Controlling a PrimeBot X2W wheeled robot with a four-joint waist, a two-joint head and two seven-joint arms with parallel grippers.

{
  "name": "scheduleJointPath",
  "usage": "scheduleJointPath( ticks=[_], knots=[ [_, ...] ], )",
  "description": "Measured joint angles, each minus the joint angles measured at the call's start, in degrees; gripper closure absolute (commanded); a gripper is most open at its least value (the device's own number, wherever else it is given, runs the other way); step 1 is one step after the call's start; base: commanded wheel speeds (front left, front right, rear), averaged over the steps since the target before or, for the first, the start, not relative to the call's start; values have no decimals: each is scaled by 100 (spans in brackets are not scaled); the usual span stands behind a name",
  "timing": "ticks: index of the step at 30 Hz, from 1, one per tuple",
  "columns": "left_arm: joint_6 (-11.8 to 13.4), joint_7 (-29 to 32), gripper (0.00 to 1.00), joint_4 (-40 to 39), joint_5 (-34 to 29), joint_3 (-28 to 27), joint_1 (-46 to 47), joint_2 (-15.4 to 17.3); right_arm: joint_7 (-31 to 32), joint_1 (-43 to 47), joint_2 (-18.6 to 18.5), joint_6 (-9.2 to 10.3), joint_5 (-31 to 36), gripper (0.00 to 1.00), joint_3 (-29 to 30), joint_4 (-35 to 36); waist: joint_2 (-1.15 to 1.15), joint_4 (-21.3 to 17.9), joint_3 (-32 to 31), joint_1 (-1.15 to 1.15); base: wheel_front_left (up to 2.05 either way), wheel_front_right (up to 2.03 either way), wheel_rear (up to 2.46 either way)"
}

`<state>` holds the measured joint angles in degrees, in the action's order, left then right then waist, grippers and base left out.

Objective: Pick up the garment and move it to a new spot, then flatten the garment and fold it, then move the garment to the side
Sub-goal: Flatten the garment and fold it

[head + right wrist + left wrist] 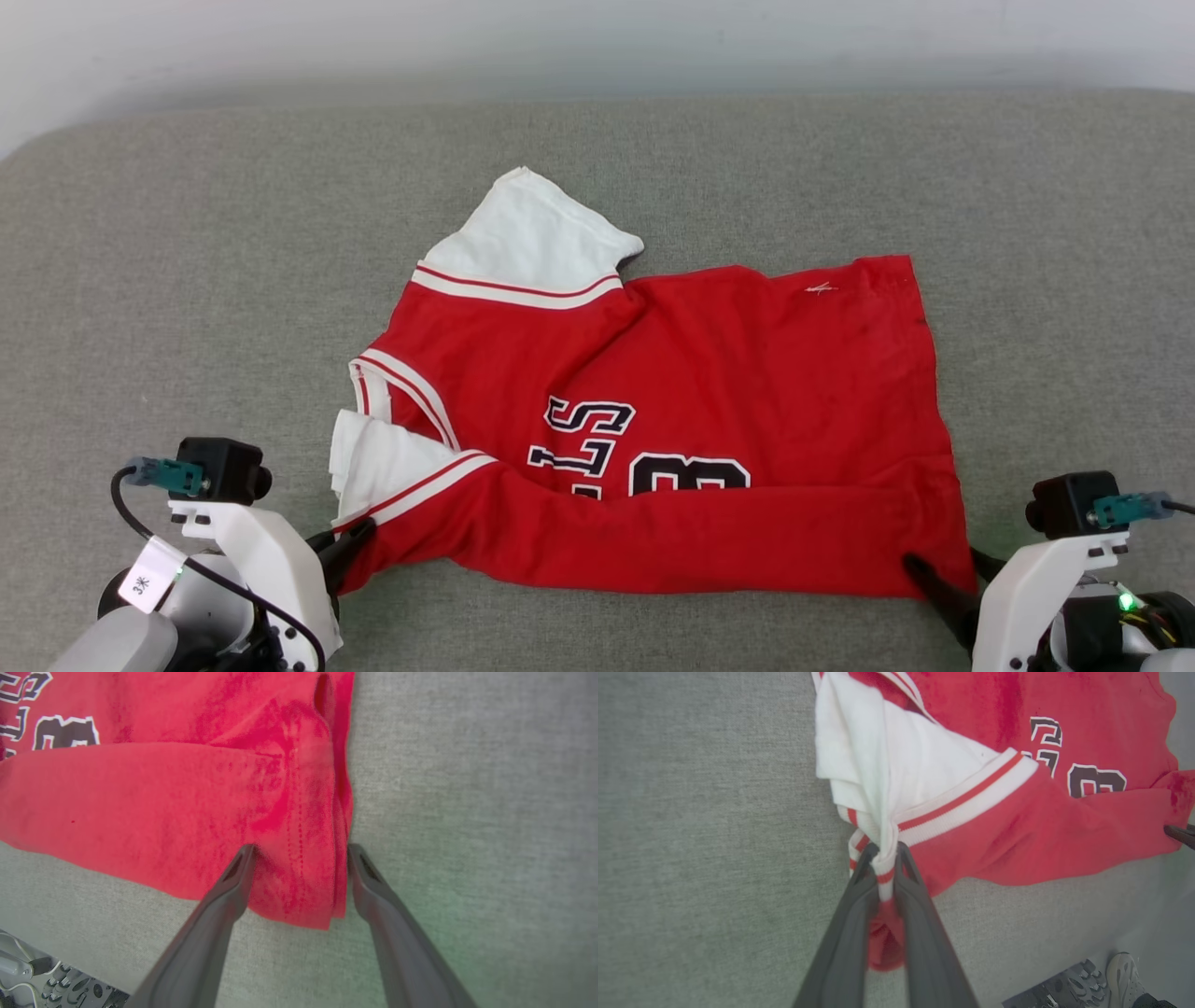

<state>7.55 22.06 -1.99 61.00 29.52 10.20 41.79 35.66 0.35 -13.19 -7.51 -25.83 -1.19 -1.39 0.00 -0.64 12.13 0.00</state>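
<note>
Two corners of the near edge matter here, and I have only one of them. The red jersey-style T-shirt with white short sleeves (709, 373) lies spread sideways in the middle of the grey woven cloth surface (187, 280), collar end toward my left and hem toward my right. Its near long edge is turned over, so the lower part of the black lettering is covered. My left fingers (883, 851) are clamped shut on a bunch of white sleeve and striped trim at the near left corner. My right fingers (301, 851) stand wide apart, straddling the near hem corner, one tip on the red cloth and the other just off its edge, with nothing gripped. I judge this to be the folding step, with the grasp half made. Next my right fingers must close on that hem corner and catch every layer. Then both arms should rise evenly, so the edge stays taut and does not sag in the middle.
</note>
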Motion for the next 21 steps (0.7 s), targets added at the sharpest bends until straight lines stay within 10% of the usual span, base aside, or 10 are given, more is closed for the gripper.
scheduleJointPath(
  ticks=[3, 4, 6, 21],
  knots=[
    [2, -14, 100, -29, -16, -12, 12, -10, 78, -120, -13, 0, -82, 0, -82, -288, 0, 20, 109, 0, 0, 0, 0],
    [5, -33, 100, -34, -16, -23, 19, -12, 79, -146, -21, 0, -96, 49, -104, -343, 0, 27, 144, 0, 0, 0, 0],
    [8, -66, 100, -38, -23, -52, 38, -9, 116, -218, -31, 0, -168, 100, -130, -436, 0, 44, 209, 0, 0, 0, 0],
    [130, -205, 100, -236, -31, 37, -450, 48, 131, -172, -319, 1, -389, 100, -397, -233, 0, -1, -314, 0, 0, 0, 0]
  ],
)
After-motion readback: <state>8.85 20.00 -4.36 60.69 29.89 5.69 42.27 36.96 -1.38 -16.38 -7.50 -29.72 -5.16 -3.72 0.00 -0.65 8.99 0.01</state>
